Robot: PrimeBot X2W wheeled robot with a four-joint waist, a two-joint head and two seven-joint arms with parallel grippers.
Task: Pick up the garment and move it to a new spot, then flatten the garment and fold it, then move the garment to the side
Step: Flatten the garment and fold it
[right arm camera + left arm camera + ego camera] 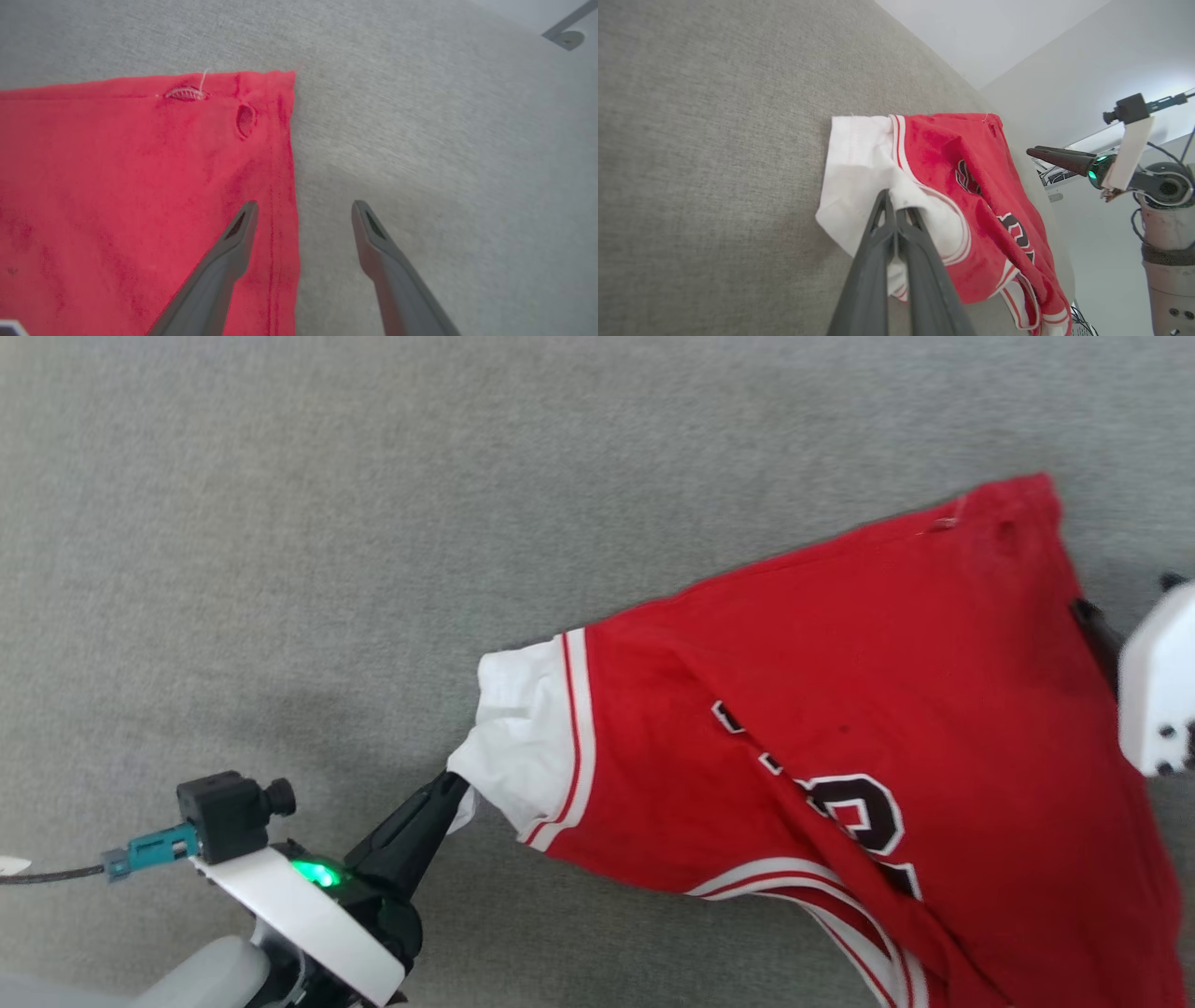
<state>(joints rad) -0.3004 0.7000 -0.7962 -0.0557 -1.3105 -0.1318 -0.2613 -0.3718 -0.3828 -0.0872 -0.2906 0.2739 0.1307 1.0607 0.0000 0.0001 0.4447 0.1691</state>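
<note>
The garment (840, 663), a red jersey with a white sleeve end, striped trim and black numerals, lies spread on the grey surface (280, 523), reaching to the lower right. My left gripper (455, 789) is shut on the white sleeve end (859, 158), at the garment's left tip. The left wrist view shows its fingers (878, 261) pinched on white cloth. My right gripper (304, 205) is open above the garment's (117, 186) right hem. One finger is over red cloth, the other over bare surface, with nothing held. Its dark finger (1090, 621) shows at the right edge.
Grey fabric surface stretches left and above the garment. In the left wrist view the surface's far edge (1008, 121) meets a pale wall (1017, 37), and my right arm (1157, 186) stands beyond it. A metal fitting (567, 37) sits past the surface's corner.
</note>
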